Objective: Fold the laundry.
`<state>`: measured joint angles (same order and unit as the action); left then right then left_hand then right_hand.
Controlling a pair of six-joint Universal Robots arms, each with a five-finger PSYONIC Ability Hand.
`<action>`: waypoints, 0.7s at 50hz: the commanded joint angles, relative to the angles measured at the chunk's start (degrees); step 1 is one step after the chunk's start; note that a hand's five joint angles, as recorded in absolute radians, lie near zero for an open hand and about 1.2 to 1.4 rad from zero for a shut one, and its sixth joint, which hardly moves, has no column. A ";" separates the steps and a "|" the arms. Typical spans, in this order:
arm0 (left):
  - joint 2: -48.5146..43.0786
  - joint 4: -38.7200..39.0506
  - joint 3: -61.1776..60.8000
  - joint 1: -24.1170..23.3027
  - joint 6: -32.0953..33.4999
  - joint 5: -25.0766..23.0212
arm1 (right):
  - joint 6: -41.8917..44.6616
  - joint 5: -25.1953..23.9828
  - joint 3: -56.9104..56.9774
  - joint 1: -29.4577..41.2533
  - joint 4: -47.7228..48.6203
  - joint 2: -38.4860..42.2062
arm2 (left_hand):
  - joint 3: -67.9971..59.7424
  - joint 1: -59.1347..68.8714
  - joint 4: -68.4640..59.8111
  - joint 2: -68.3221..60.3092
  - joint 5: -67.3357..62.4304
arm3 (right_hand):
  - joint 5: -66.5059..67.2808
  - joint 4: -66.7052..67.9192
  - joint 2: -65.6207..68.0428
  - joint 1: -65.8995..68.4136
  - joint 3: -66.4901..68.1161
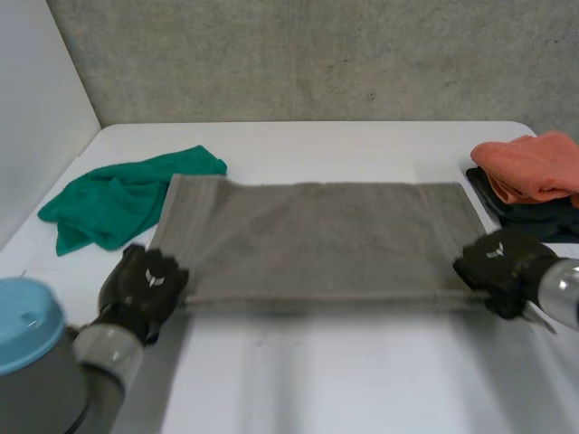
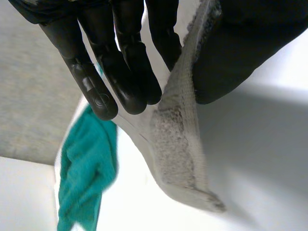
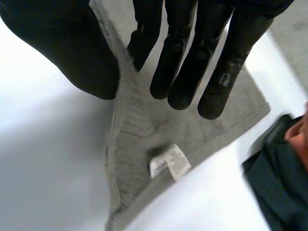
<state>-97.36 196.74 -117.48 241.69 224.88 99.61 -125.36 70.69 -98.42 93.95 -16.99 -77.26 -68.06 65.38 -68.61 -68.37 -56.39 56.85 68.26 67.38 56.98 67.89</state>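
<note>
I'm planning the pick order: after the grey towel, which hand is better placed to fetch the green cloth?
Left, probably. The green cloth lies just beyond the left hand, which pinches one near corner of the grey towel; the right hand pinches the other.

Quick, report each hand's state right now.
Left hand: shut, fingers and thumb pinching the near left corner of the grey terry towel.
Right hand: shut, pinching the same towel's near right corner.
</note>
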 commanded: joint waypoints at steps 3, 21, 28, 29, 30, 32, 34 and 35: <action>12.63 -24.29 -5.75 -0.60 5.49 -3.88 | 18.22 1.29 -4.67 -6.40 -21.06 -12.74 | -11.94 14.62 -11.39 -11.63 -13.61 | 13.15 11.74 12.62 23.02 12.11; -15.65 0.12 17.35 2.74 3.72 -2.85 | 12.69 9.28 11.38 2.36 7.56 11.49 | -11.94 14.62 -11.39 -11.63 -13.61 | 13.15 11.74 12.62 23.02 12.11; -28.48 4.96 31.06 2.82 4.43 -1.18 | 12.51 9.91 21.76 4.58 19.25 22.39 | -11.94 14.62 -11.39 -11.63 -13.61 | 13.15 11.74 12.62 23.02 12.11; -31.37 5.05 34.56 3.17 4.43 -1.18 | 12.51 9.91 23.00 4.58 20.49 23.55 | -11.94 14.62 -11.39 -11.63 -13.61 | 13.15 11.74 12.62 23.02 12.11; -32.09 4.97 35.81 3.35 4.52 -1.18 | 12.51 9.91 24.05 4.58 21.64 24.78 | -11.94 14.62 -11.39 -11.63 -13.61 | 13.15 11.74 12.62 23.02 12.11; -33.76 5.23 37.93 3.79 4.52 -1.35 | 12.25 9.91 27.03 4.67 25.05 27.85 | -11.94 14.62 -11.39 -11.63 -13.61 | 13.15 11.74 12.62 23.02 12.11; -36.05 5.84 41.09 4.41 4.17 -1.61 | 12.42 9.91 28.89 4.75 27.44 29.96 | -11.94 14.62 -11.39 -11.63 -13.61 | 13.15 11.74 12.62 23.02 12.11; -37.01 6.28 42.14 4.49 4.08 -1.62 | 12.42 9.91 29.68 4.93 28.49 31.02 | -11.94 14.62 -11.39 -11.63 -13.61 | 13.15 11.74 12.62 23.02 12.11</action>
<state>-128.34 202.02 -83.24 245.05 229.24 98.51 -113.06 80.86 -74.40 98.82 4.86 -52.50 -68.27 65.38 -68.84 -68.55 -57.05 57.18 68.27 67.38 56.99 67.88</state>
